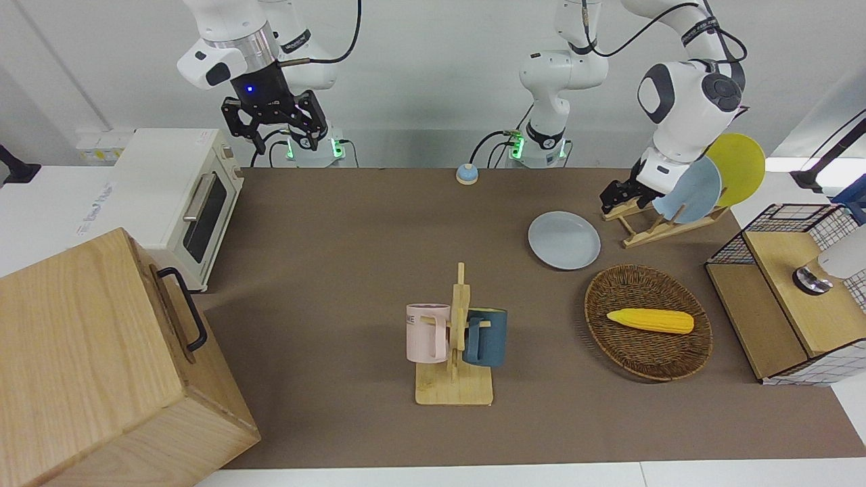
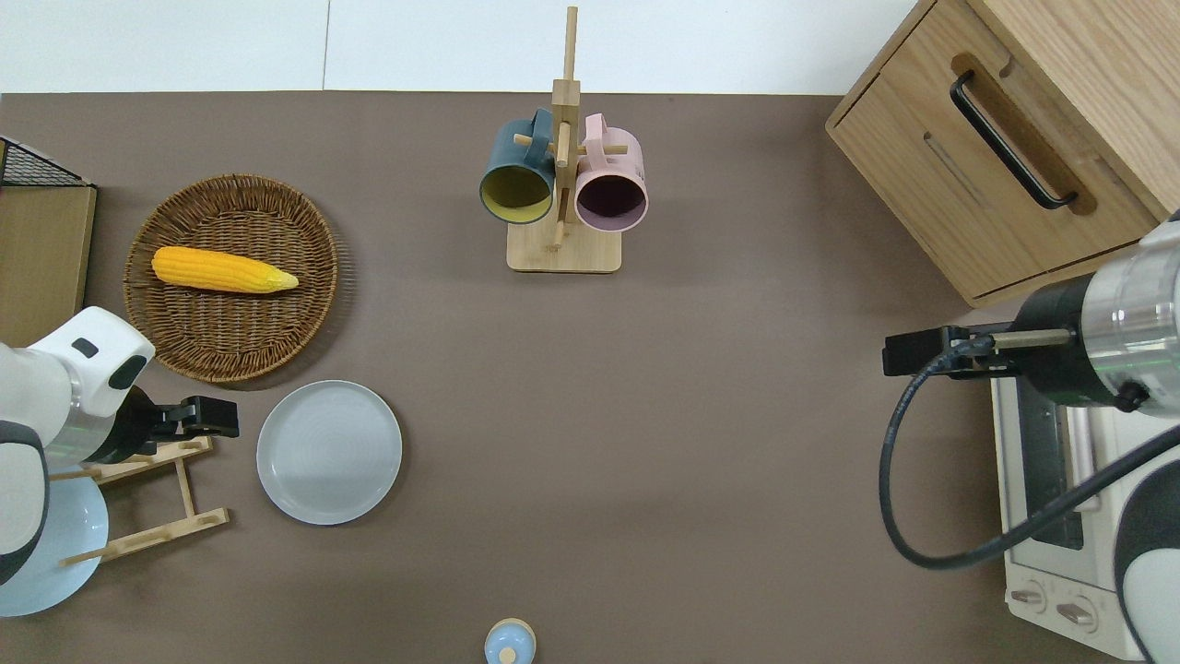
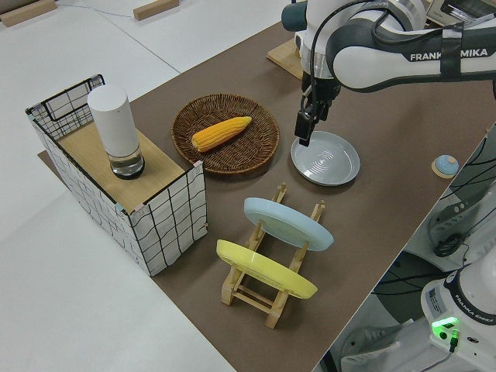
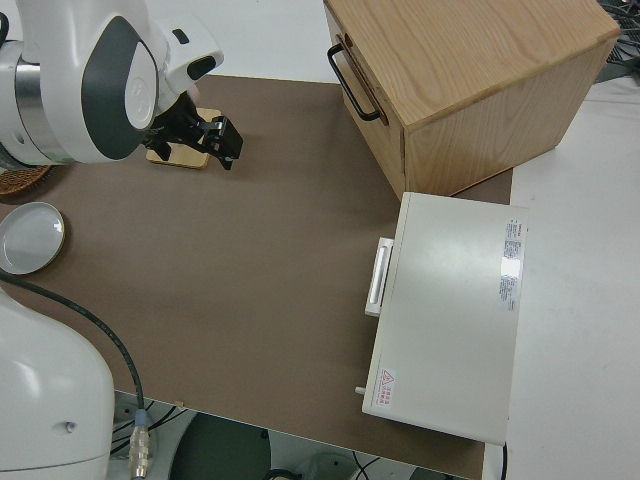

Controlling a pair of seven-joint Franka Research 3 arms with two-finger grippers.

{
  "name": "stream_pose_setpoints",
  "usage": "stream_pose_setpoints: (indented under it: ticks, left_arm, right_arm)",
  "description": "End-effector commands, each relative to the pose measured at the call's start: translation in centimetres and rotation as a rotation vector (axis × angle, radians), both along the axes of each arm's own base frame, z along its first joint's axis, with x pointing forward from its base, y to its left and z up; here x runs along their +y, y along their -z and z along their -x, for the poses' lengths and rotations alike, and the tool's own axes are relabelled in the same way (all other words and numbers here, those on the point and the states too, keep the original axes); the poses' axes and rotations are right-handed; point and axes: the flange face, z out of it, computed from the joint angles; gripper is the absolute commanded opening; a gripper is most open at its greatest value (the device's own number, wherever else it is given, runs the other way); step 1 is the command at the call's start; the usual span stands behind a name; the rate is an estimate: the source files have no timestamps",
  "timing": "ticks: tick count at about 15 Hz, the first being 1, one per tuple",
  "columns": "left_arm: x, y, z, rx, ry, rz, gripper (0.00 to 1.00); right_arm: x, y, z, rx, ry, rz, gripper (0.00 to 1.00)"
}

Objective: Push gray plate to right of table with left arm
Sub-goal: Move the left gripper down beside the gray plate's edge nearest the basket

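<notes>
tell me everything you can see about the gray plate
The gray plate is round, shallow and pale gray with a faint blue tint, a low raised rim and faint concentric rings inside. It looks like smooth ceramic or plastic, and it is empty. It lies flat on the brown table, nearer to the robots than the wicker basket and beside the wooden plate rack. The left gripper is well above the table, to the side of the plate toward the left arm's end, not touching it.

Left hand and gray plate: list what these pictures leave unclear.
- Left hand: exactly how high its tip is above the table or the gray plate cannot be told in any view.
- Sky-blue plate: overhead view, partly hidden by the arm and cut by the edge.
- Right arm: parked.
</notes>
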Motion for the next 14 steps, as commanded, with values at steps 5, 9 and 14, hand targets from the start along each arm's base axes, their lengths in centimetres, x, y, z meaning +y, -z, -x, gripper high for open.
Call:
stream_pose_setpoints:
  ticks: [5, 9, 14]
  left_arm:
    - [0.3, 5.1, 2.4, -0.006, 0.005, 0.003, 0.96]
    - [0.3, 8.2, 3.2, 0.007, 0.021, 0.003, 0.96]
    - [0.3, 12.3, 4.3, 0.007, 0.018, -0.001, 0.96]
  right_arm:
    - [0.0, -0.3, -0.1, 0.000, 0.002, -0.018, 0.996]
    - [0.0, -0.3, -0.1, 0.000, 0.002, -0.018, 0.996]
    - [0.0, -0.3, -0.1, 0.000, 0.002, -0.018, 0.996]
